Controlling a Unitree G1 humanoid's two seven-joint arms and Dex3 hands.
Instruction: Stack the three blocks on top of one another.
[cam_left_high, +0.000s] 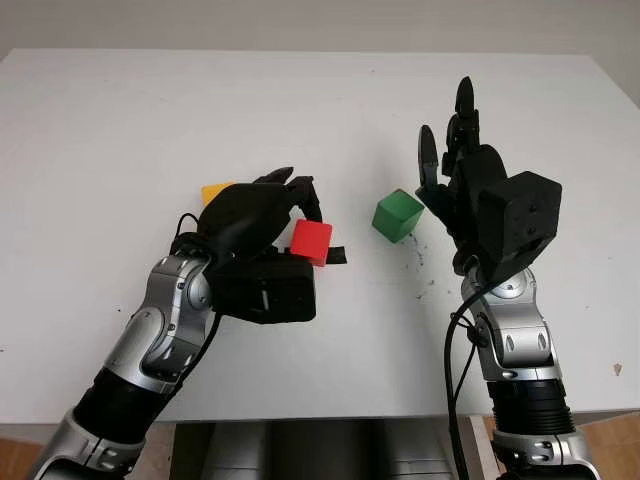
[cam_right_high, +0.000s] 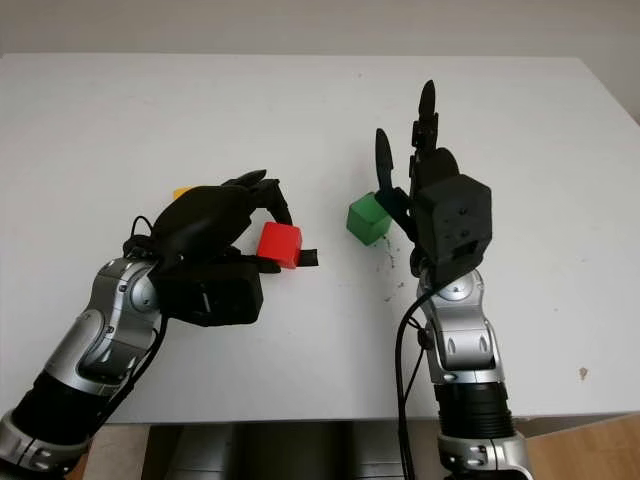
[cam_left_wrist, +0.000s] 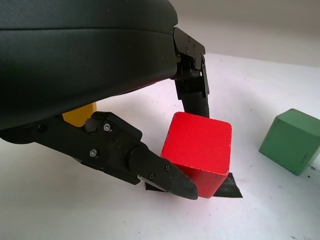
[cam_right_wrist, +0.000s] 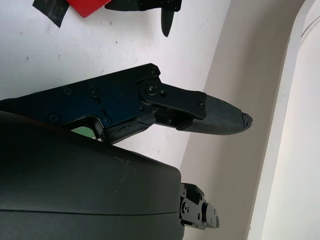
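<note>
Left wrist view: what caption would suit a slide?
Left hand gripping the red block on the white table, green block nearby.

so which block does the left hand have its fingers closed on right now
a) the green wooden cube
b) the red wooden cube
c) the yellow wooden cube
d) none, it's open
b: the left hand has its fingers pressed against both sides of the red wooden cube, while the green wooden cube sits apart, beside the open right hand.
</note>
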